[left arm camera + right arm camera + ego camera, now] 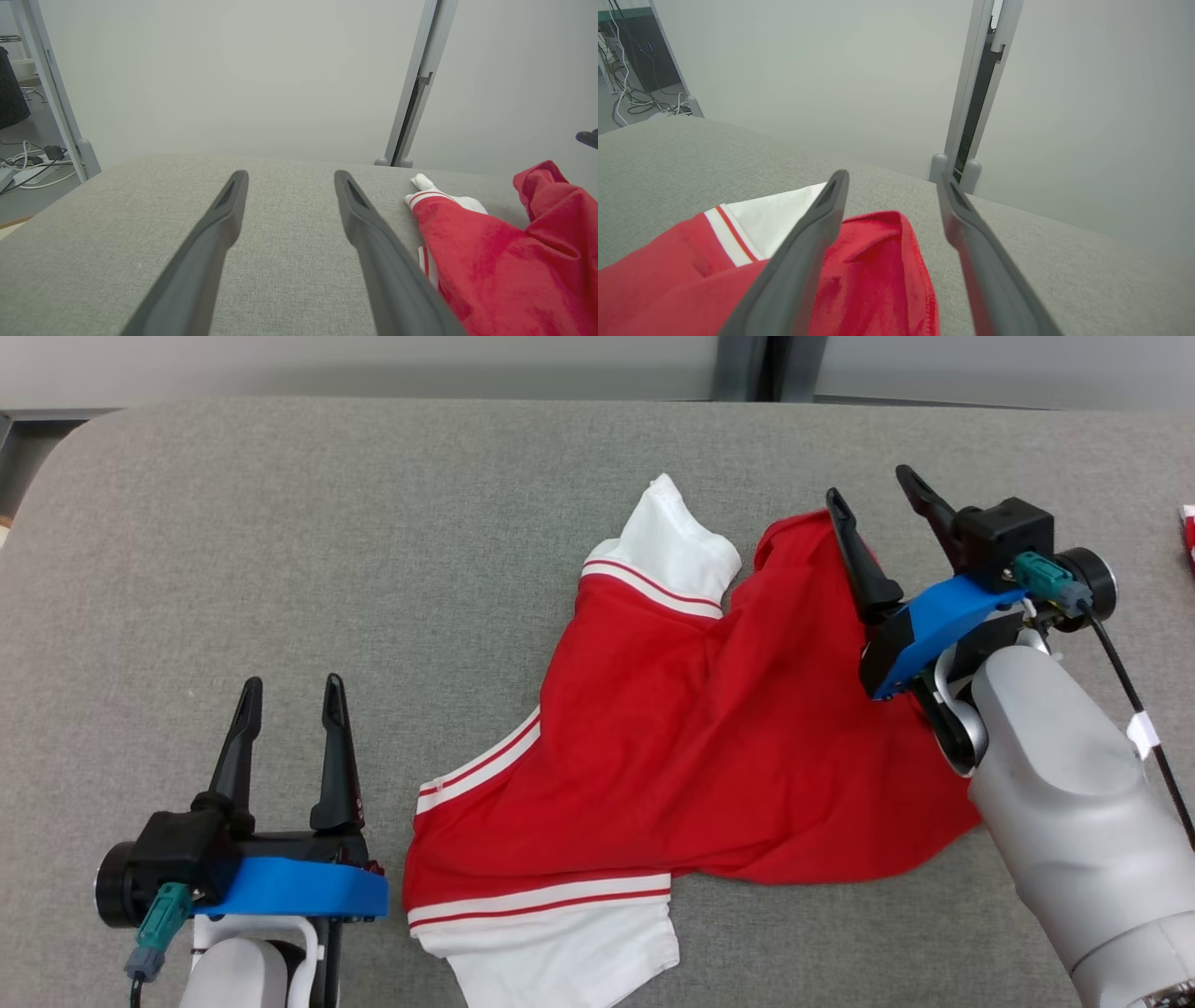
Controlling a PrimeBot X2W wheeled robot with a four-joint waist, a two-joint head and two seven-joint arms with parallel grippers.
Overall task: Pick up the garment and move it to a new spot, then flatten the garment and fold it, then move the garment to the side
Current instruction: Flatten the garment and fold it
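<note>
Red T-shirt point(691, 747) with white, stripe-trimmed sleeves lies rumpled and partly spread on the grey fabric table point(280, 523), from centre to lower centre of the head view. The upper sleeve point(672, 546) points toward top centre and the lower sleeve point(569, 943) sits at bottom centre.

Right gripper point(868, 483), upper right: fingers apart, over the T-shirt's upper-right red edge. Cannot tell whether it touches the cloth.

Left gripper point(292, 683), lower left: fingers apart, over bare table, near the T-shirt's left edge.

Bare table point(280, 523) left of garment point(700, 737)
</note>
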